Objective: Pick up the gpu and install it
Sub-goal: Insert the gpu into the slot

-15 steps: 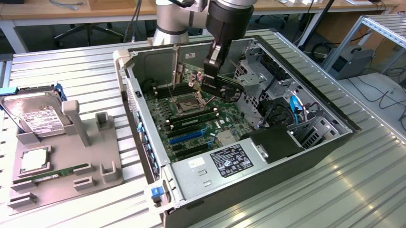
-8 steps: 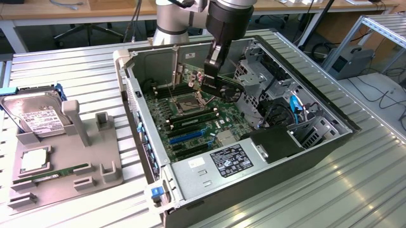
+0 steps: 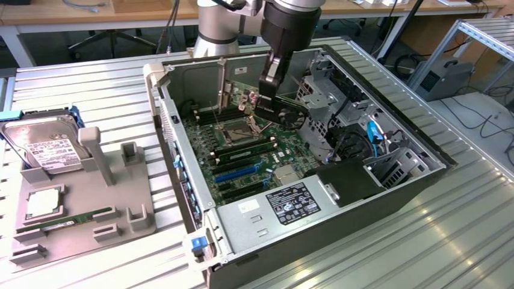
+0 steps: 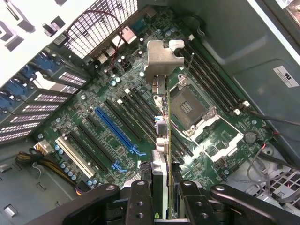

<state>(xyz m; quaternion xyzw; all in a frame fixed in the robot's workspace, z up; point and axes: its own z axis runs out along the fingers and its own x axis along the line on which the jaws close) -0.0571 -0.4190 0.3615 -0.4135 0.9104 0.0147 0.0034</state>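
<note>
The arm (image 3: 289, 27) reaches steeply down, wrist nearly vertical. Its end effector (image 4: 164, 200) (two dark fingers (image 4: 140, 201)) is clamped on one edge of the gpu (image 4: 161, 65).

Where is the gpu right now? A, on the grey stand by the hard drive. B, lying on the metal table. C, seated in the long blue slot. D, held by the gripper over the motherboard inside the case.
D: the gripper clamps the gpu edge-on above the motherboard, and the blue slot lies empty.
</note>
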